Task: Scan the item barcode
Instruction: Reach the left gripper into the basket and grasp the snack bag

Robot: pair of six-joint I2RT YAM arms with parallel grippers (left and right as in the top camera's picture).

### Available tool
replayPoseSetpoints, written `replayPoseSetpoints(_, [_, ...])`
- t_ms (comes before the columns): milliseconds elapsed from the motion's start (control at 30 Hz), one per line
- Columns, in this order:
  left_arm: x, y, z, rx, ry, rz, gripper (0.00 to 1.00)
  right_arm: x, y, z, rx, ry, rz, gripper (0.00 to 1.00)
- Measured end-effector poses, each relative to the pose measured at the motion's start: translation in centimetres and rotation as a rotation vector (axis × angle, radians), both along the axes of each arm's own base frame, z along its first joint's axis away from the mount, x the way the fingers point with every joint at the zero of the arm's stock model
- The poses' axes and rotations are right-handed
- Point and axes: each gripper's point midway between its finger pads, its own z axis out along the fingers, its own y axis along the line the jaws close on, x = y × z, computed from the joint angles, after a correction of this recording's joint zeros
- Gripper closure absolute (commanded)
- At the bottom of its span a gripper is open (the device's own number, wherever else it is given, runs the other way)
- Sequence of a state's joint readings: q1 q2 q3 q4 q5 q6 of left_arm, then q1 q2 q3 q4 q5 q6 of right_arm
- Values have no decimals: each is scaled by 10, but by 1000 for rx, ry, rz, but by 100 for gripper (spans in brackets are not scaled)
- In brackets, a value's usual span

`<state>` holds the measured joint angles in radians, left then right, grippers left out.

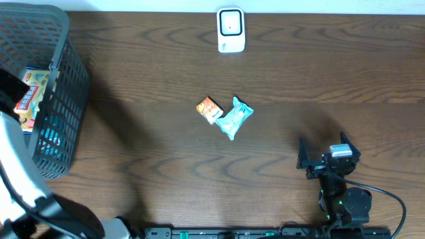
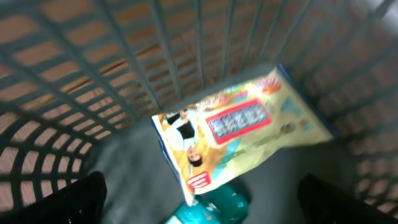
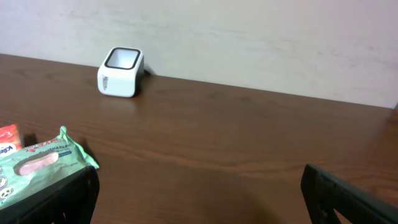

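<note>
Table (image 1: pixel 166 53): dark wood, white wall (image 3: pixel 249 37) behind.
Scanner (image 1: pixel 230 30): white, at the 12 o'clock edge.
Basket (image 1: pixel 70 93): grey mesh, 9 o'clock; yellow snack bag (image 2: pixel 242 134) lies inside.
Left gripper (image 2: pixel 200 202): spread wide, empty, above the bag.
Right gripper (image 1: pixel 325 156): 4 o'clock, spread wide, empty.
Orange packet (image 1: pixel 209 109), teal packet (image 1: pixel 235 117): centre, side by side.

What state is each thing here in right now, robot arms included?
basket: upright at the left end of the table, packets inside.
yellow packet: lying in the basket, printed face up.
orange packet: lying mid-table, not held.
teal packet: lying right beside the orange packet, not held.
scanner: standing at the far edge, nothing near it.
left gripper: open, empty, over the basket.
right gripper: open, empty.
</note>
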<state>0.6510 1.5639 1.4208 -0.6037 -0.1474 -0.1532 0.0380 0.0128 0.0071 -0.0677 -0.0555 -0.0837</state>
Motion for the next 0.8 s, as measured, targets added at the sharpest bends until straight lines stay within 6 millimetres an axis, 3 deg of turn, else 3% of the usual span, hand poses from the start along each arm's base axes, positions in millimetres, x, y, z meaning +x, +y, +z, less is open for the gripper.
replayPoseSetpoints(167, [15, -4, -34, 19, 167, -246, 2, 0, 0, 0, 0, 0, 0, 1])
replayPoseSetpoints(400, [42, 12, -76, 56, 231, -388, 2, 0, 0, 0, 0, 0, 0, 1])
replayPoseSetpoints(567, [61, 22, -118, 45, 253, -446, 2, 0, 0, 0, 0, 0, 0, 1])
replayPoseSetpoints(733, [66, 20, -177, 26, 372, -579, 2, 0, 0, 0, 0, 0, 0, 1])
replayPoseSetpoints(800, [74, 23, -181, 59, 373, -623, 2, 0, 0, 0, 0, 0, 0, 1])
